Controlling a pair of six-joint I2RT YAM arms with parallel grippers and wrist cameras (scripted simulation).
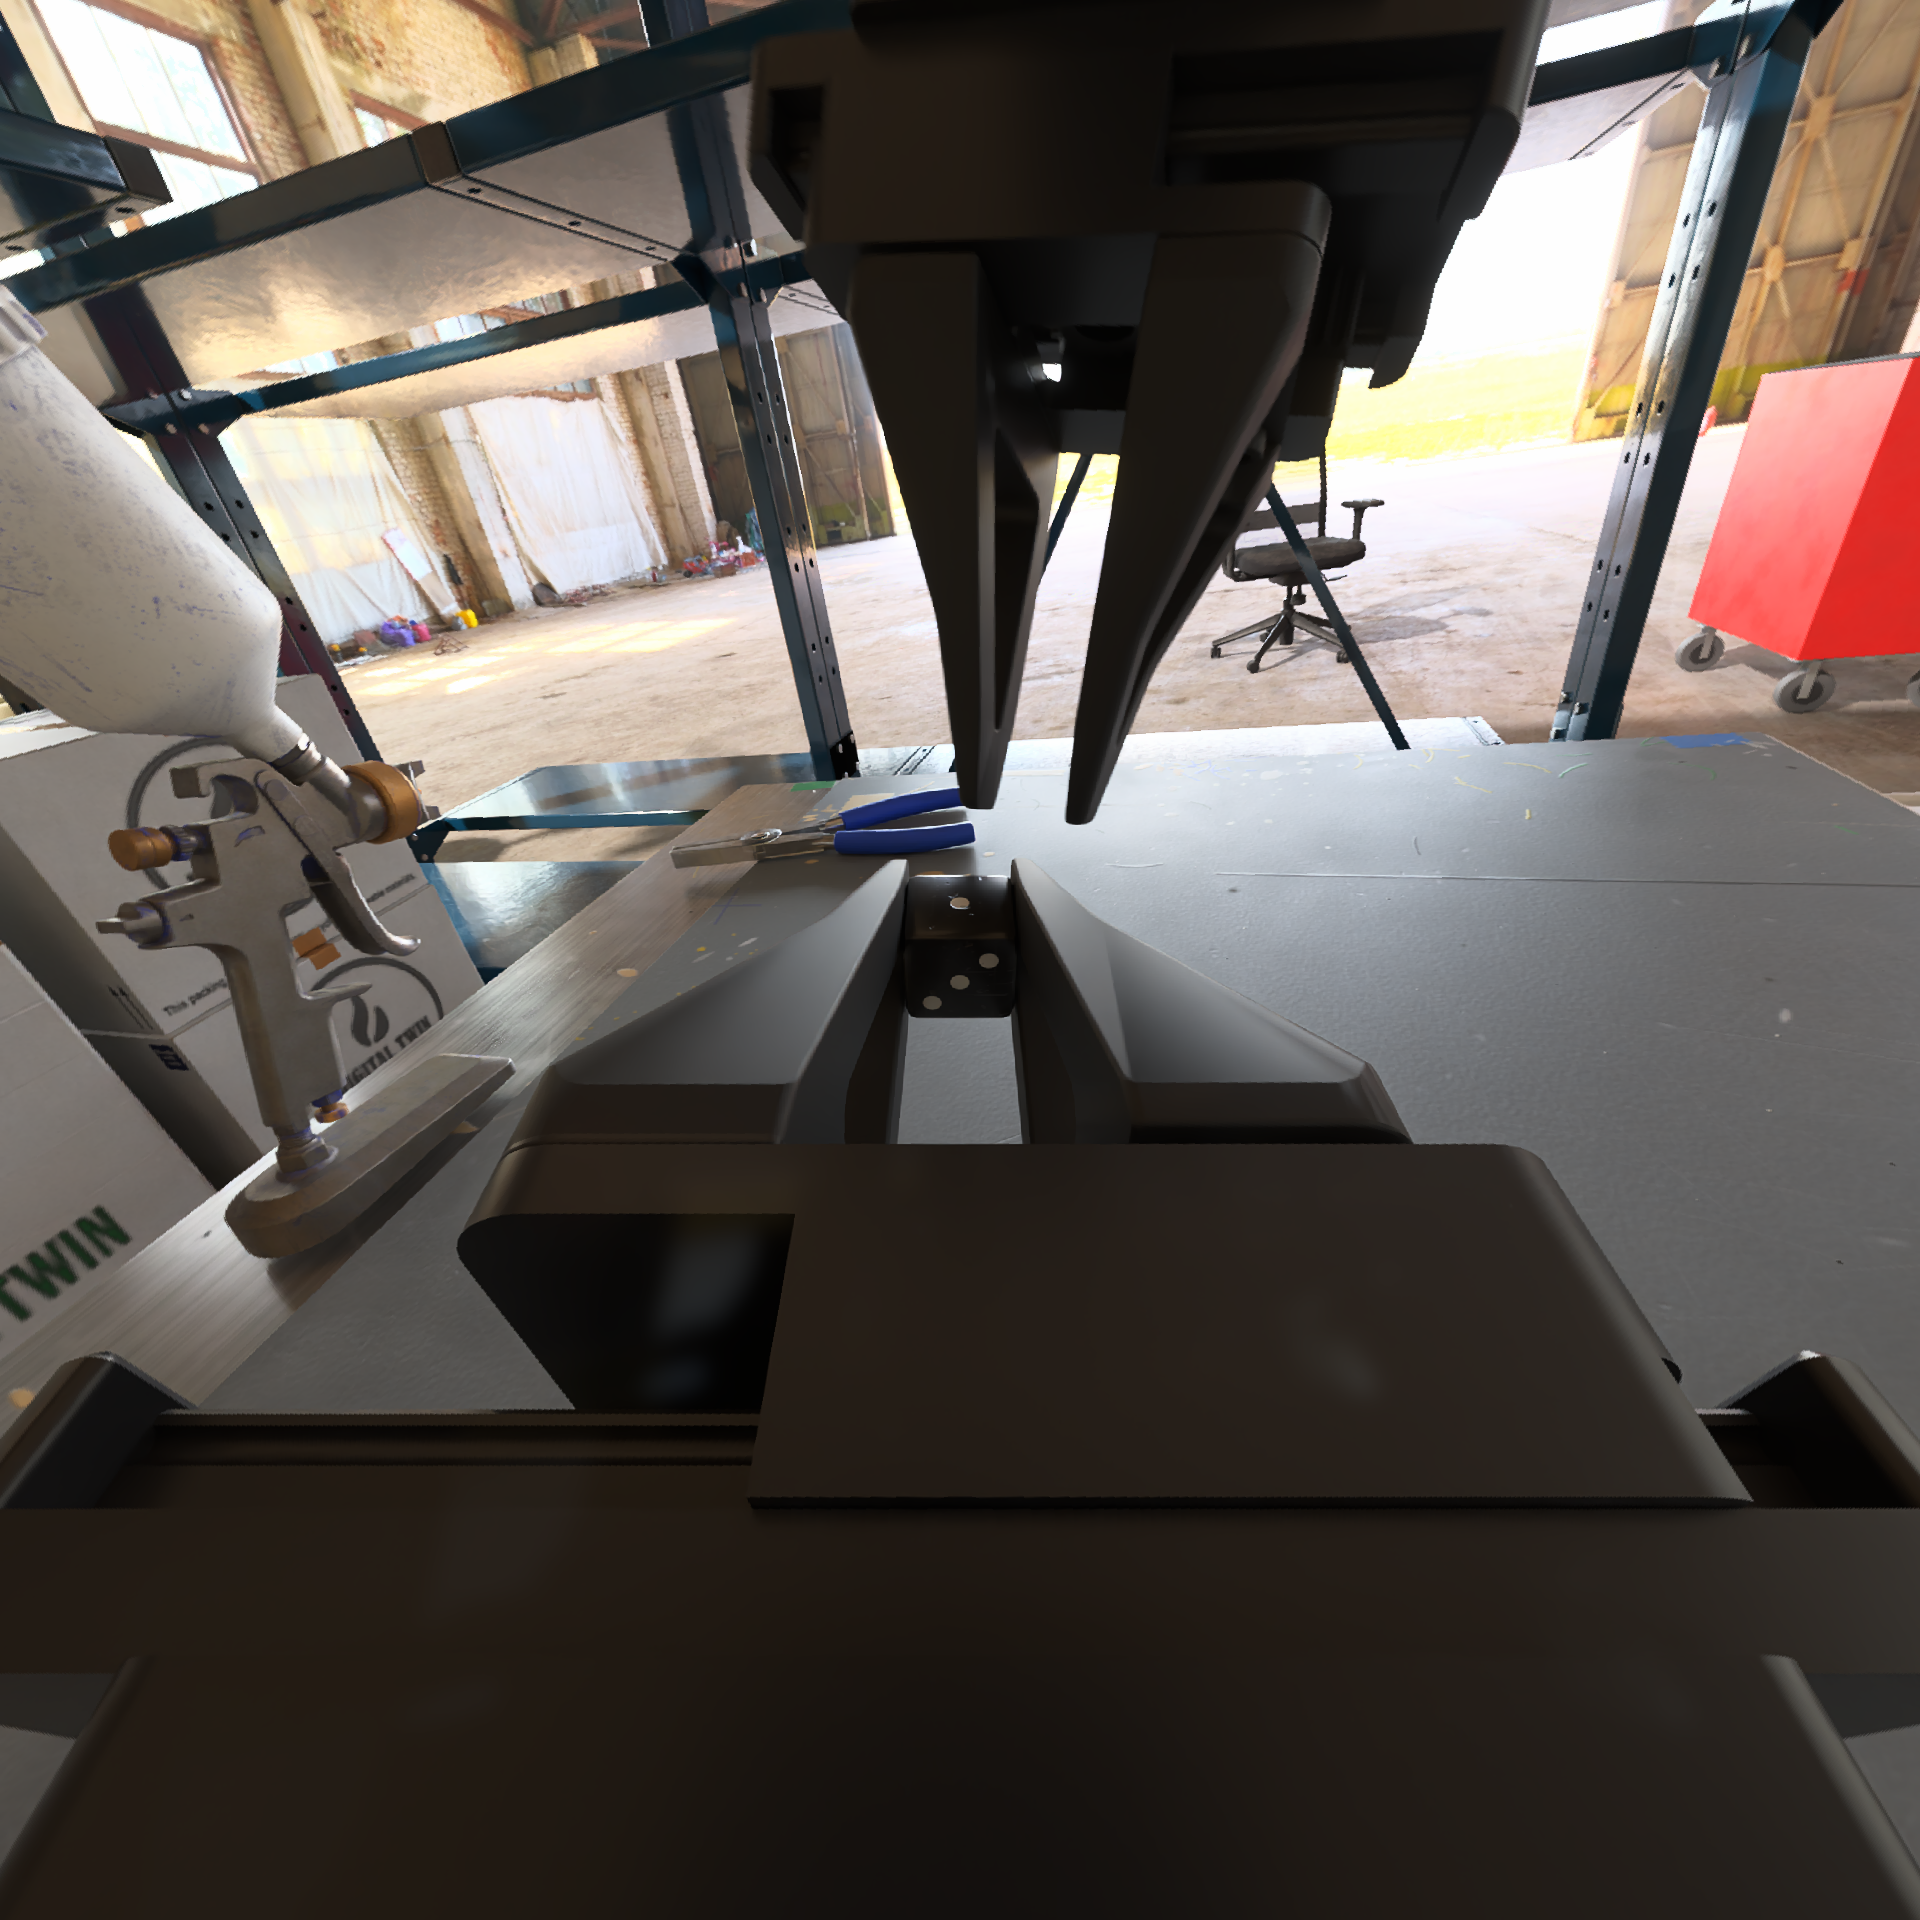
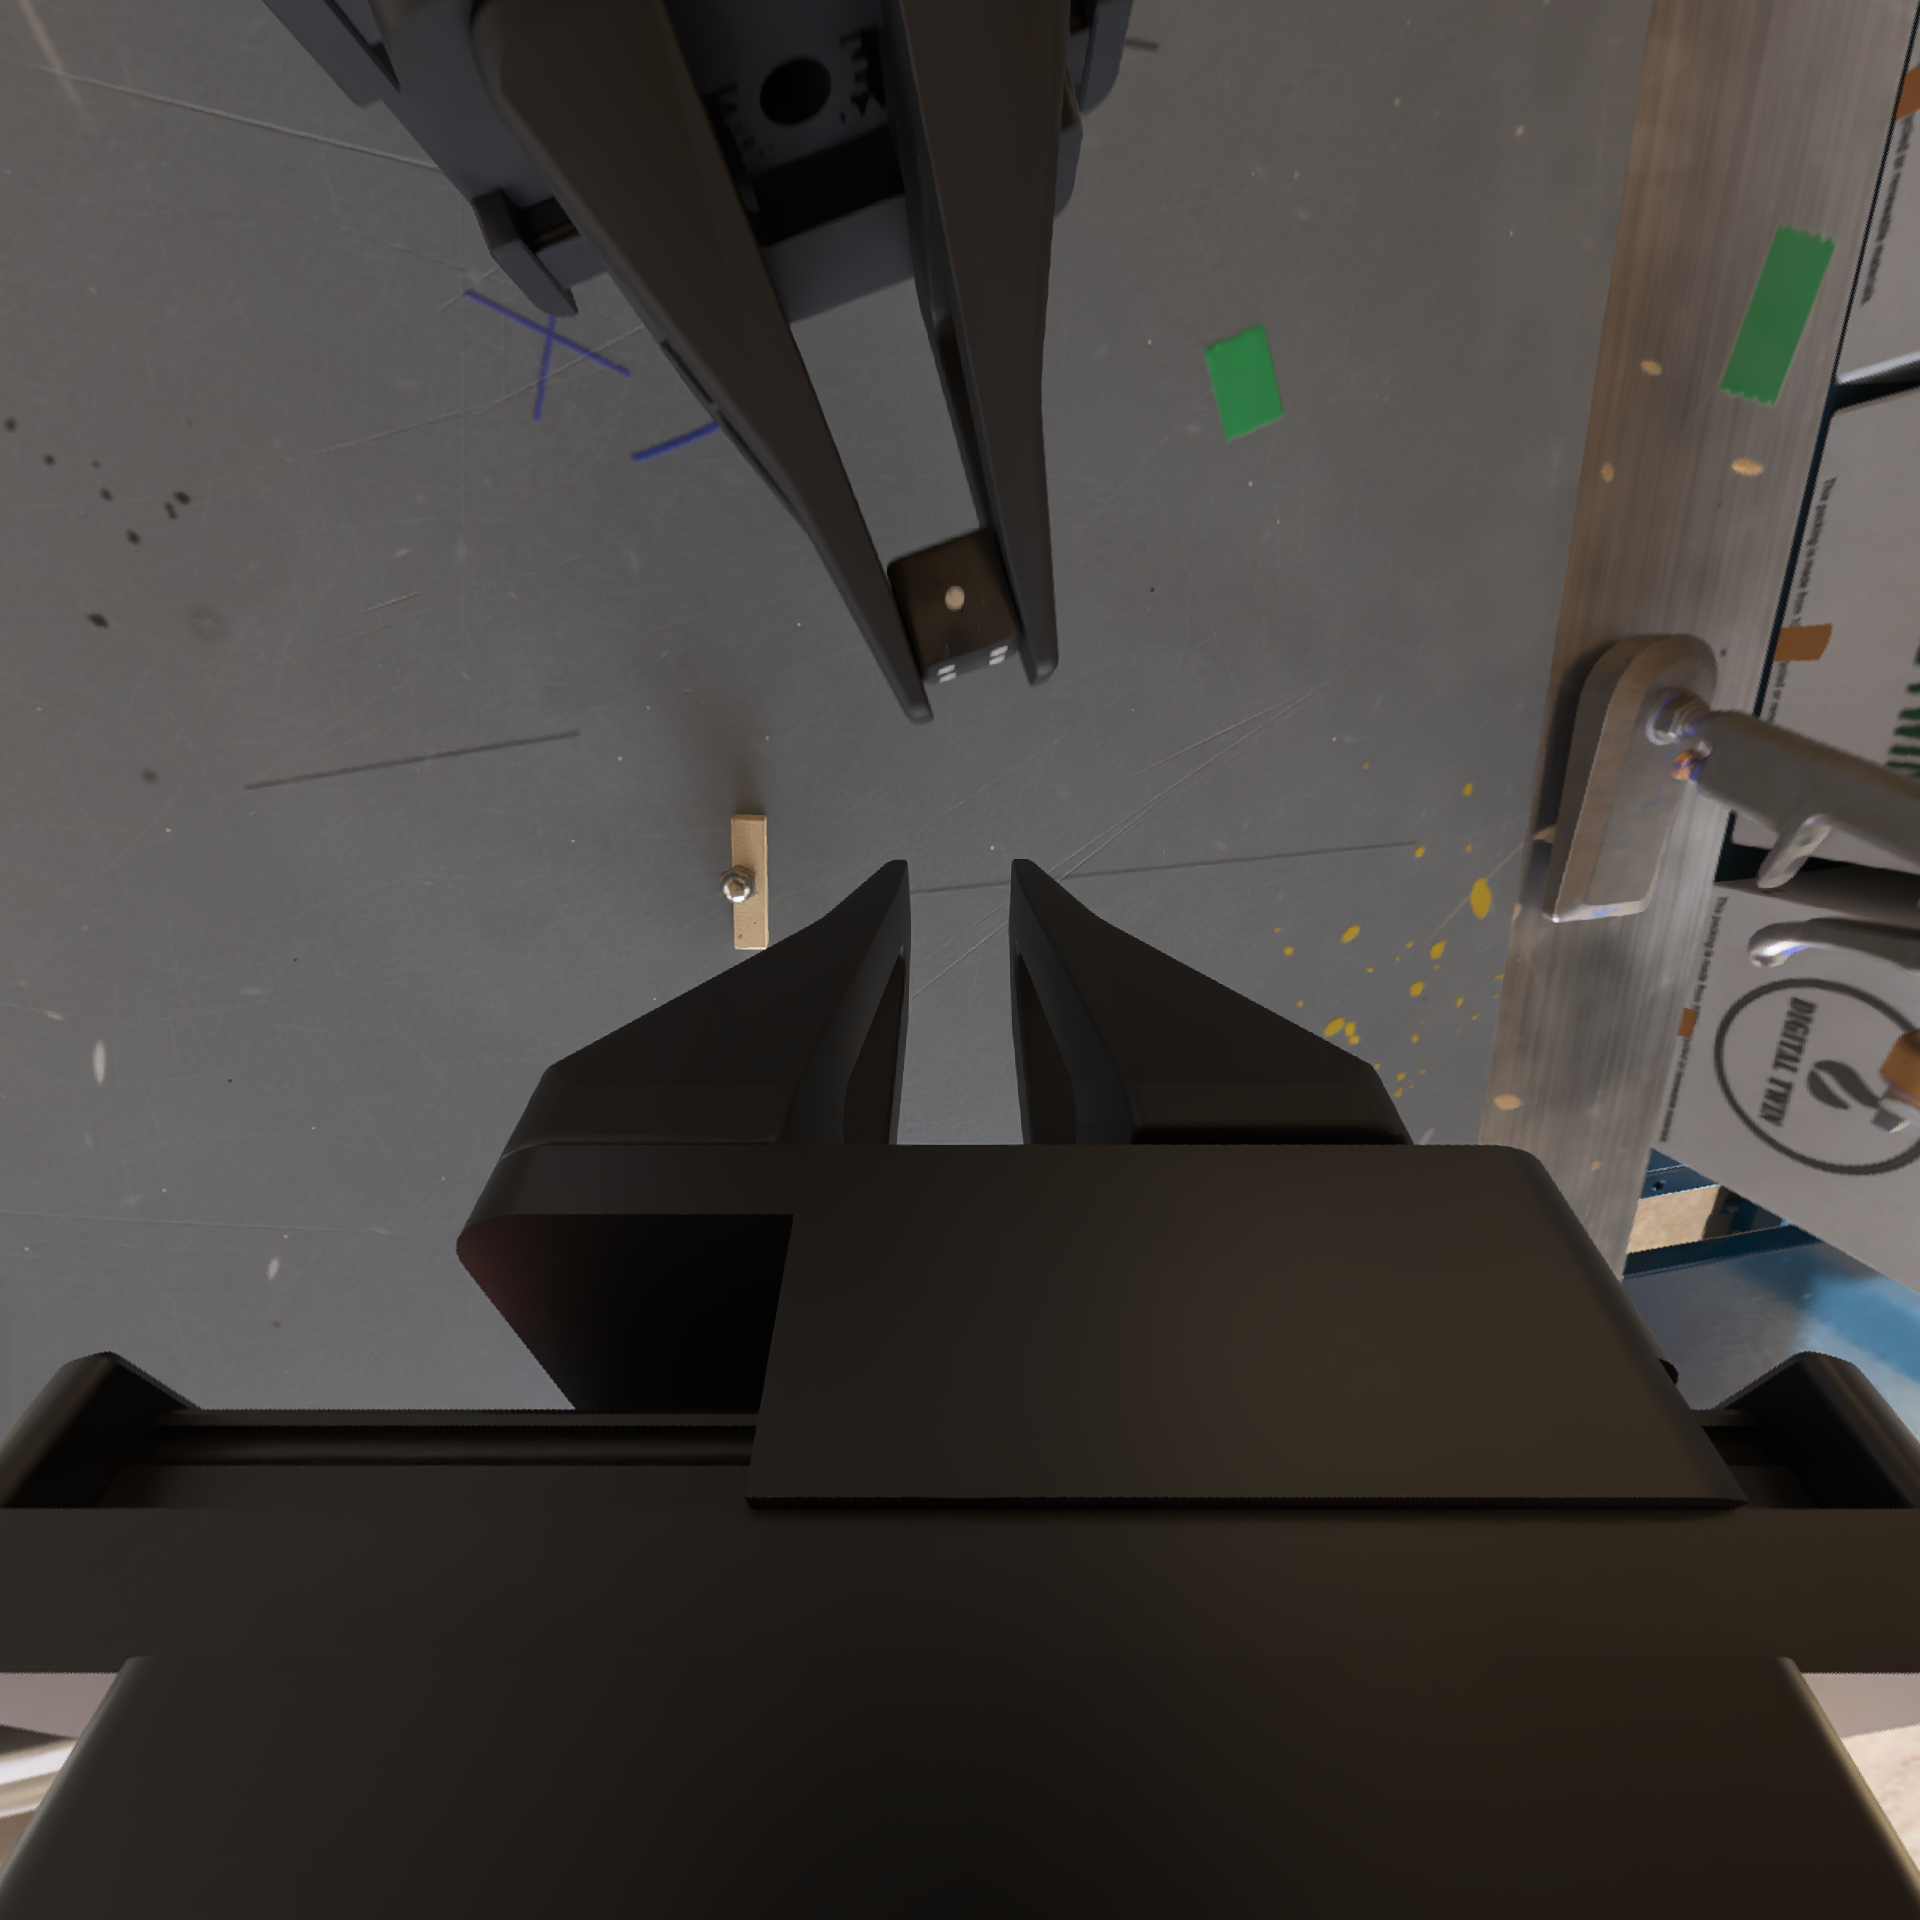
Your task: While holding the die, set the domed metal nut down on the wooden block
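Looks pretty much done, tbh. Seeing the nut (image 2: 736, 885) sitting on the wooden block (image 2: 748, 925), down on the grey table (image 2: 312, 935), just left of the right gripper (image 2: 960, 868). Hugging the block's left edge though, so probably not the most stable perch.

Got the right gripper hanging above with fingers a little apart and nothing between them. Got the left gripper (image 1: 961, 868) pinching the black die (image 1: 958, 961) near the fingertips, up off the table and a bit farther away than the block.

Tips for finishing clean:
- Pull the right gripper straight up and away, no sideways drift toward the block. Would only take a nudge to roll that nut off the edge.
- Don't loosen the squeeze on the die at all, and don't swing it low over the block.
- Worth checking the nut stays put before calling it.
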